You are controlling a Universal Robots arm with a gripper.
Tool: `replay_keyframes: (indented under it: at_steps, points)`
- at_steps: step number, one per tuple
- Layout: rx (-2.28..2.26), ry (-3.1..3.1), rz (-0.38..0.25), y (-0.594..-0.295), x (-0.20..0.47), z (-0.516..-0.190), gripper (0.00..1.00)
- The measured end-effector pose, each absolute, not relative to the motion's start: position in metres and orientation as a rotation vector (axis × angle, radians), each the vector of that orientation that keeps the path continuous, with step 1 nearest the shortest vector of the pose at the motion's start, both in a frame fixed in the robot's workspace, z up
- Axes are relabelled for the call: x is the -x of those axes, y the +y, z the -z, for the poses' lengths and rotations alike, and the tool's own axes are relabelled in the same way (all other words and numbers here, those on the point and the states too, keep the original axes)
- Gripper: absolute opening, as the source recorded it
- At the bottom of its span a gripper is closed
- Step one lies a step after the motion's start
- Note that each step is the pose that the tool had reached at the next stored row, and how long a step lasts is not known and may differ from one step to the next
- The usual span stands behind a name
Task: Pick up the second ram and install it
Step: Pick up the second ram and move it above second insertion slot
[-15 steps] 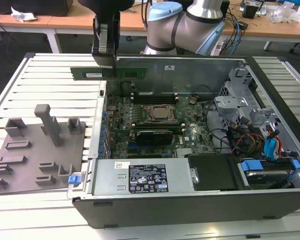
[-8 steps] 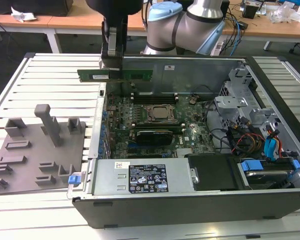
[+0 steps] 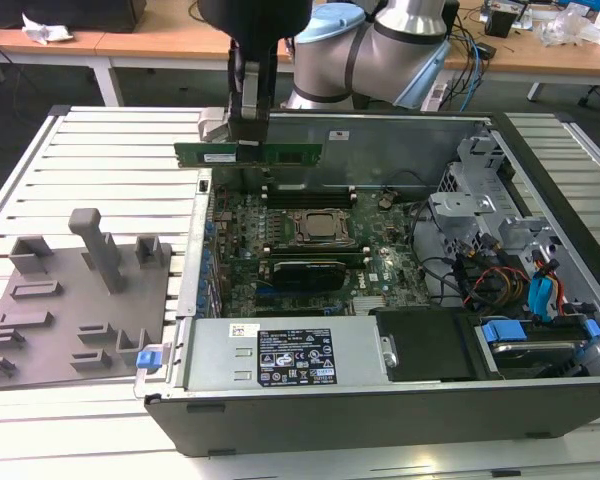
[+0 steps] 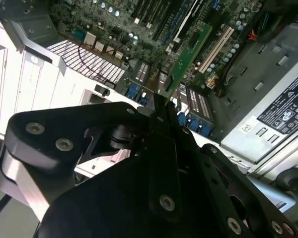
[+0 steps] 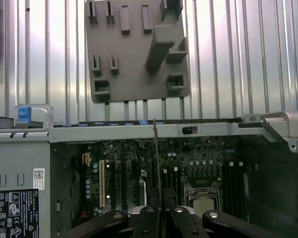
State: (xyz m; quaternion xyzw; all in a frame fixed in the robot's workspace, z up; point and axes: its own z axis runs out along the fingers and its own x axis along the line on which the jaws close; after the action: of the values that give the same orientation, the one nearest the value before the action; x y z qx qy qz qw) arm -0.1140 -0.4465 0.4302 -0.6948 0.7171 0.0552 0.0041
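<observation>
Pincer: my pincer (image 3: 248, 143) is pinched on the memory stick (image 3: 290, 153). It grips the stick about mid-length by its upper edge, with a finger pressed to each face.
Stick: green, held level and on edge in the air. It hangs above the open case (image 3: 380, 415), over the part of the mainboard (image 3: 235, 240) toward the exterior view's left. It touches nothing but me.
Step in hand: I judge the pick-up done and the carry under way. The stick is well apart from the grey holder block (image 3: 80, 290) on the slatted table (image 3: 100, 150), and it is not yet in any slot.
Slots: the memory slots (image 3: 310, 193) lie just beside the processor socket (image 3: 320, 228), well below the stick.
Line-up: in the first wrist view the stick shows edge-on. It seems to run the same way as the slots, but off to one side of them.
What the next move calls for, as I judge it: the stick's lower edge must sit square over one free slot, level end to end. The end clips must be open, and the push must be straight with no tilt.
Unclear: I cannot tell which slot is free.
</observation>
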Motion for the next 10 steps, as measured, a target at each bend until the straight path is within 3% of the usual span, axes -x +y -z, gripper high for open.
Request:
replay_keyframes:
  at_steps: [10]
  points:
    - [2.179, 2.25, -0.179, -0.446, 0.092, -0.423, 0.14]
